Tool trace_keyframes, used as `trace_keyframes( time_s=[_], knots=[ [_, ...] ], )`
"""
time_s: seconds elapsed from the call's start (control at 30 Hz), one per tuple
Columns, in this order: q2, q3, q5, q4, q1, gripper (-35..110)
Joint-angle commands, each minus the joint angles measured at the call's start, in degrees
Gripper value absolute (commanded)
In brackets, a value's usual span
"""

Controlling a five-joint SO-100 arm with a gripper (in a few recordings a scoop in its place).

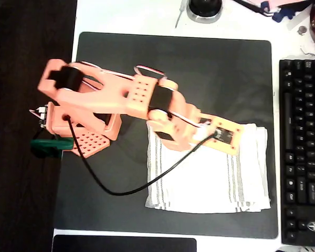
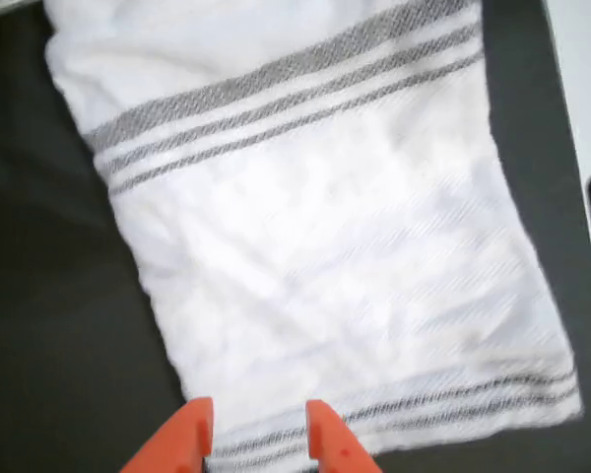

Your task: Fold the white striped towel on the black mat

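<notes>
White striped towel (image 1: 210, 178) lying folded on the black mat (image 1: 210, 68), toward its right side in the overhead view. Gripper (image 2: 254, 434) hovering over one striped edge, narrowly parted, holding nothing.

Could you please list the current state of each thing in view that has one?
white striped towel: lying flat on the mat, layered edges at its lower edge in the overhead view.
black mat: flat on the table, under the towel.
gripper: open, above the towel's striped edge, holding nothing.
</notes>
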Motion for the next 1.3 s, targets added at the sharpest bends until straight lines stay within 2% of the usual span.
trace_keyframes(
  time_s=[0.0,0.17,0.37,0.6,0.77,0.97,1.1,1.27],
  knots=[
    [8.35,4.31,1.23,0.62,2.11,13],
    [13.8,15.38,1.14,4.04,10.81,12],
    [14.59,23.47,3.78,2.2,20.04,14],
    [13.27,29.27,6.77,-4.13,24.87,15],
    [10.02,37.88,8.53,-16.96,25.84,15],
    [3.69,41.04,13.18,-28.83,22.06,13],
    [3.43,40.87,15.03,-30.23,20.48,6],
    [5.54,38.06,15.64,-25.4,19.95,0]
  ],
)
